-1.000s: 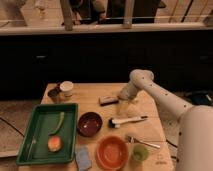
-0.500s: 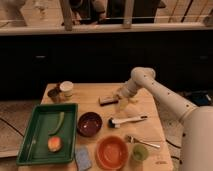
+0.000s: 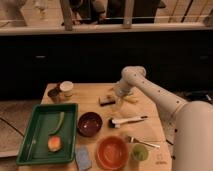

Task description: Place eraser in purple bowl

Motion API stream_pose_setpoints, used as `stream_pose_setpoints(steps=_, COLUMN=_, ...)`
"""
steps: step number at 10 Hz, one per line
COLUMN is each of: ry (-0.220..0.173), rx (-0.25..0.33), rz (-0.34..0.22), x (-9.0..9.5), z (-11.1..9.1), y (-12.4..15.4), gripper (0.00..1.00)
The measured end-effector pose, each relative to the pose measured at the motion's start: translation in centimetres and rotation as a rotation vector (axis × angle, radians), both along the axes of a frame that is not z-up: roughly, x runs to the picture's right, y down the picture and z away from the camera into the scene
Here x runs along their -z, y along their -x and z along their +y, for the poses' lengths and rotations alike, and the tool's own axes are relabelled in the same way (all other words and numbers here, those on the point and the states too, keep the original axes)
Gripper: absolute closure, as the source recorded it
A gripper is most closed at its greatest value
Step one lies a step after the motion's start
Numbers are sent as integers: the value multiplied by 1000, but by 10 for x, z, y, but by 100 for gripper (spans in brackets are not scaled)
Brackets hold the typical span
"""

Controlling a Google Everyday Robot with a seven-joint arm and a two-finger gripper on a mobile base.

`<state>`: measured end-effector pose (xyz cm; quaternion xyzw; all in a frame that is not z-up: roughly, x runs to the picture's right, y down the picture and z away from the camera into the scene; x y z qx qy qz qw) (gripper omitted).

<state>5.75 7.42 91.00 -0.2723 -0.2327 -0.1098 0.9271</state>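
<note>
The eraser (image 3: 106, 100), a small dark flat block, lies on the wooden table (image 3: 150, 112) near its far middle. My gripper (image 3: 116, 98) hangs at the end of the white arm, low over the table, right beside the eraser's right end. I cannot tell whether it touches the eraser. The purple bowl (image 3: 90, 123), dark and glossy, stands empty nearer the front, below and left of the eraser.
A white-handled brush (image 3: 126, 120) lies right of the purple bowl. An orange bowl (image 3: 112, 152), a blue-grey sponge (image 3: 83, 157), a green cup (image 3: 139, 152) and cutlery (image 3: 143, 142) sit at the front. A green tray (image 3: 30, 142) holds food at left. Two cans (image 3: 65, 89) stand far left.
My gripper has moved left along the table, from right of the eraser to right beside it. The eraser and the bowls have not moved.
</note>
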Motion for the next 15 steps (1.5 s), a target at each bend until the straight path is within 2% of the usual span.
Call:
stream_pose_setpoints(steps=2, ry=5, rx=41, rz=-8, x=-6, z=1, y=9, gripper=20)
stream_pose_setpoints(steps=5, ry=22, rx=65, rz=-2, x=-15, z=2, y=12, gripper=20)
stream_pose_setpoints(steps=10, ry=50, rx=79, rz=15, x=-30, z=1, y=16, gripper=20)
stream_pose_setpoints(steps=13, ry=85, rx=80, rz=29, x=-44, z=5, y=14, gripper=20)
stream_pose_setpoints(steps=14, ry=93, rx=82, rz=28, x=-47, z=5, y=15, gripper=23)
stream_pose_setpoints(steps=15, ry=98, rx=85, rz=27, x=-49, z=7, y=15, gripper=31)
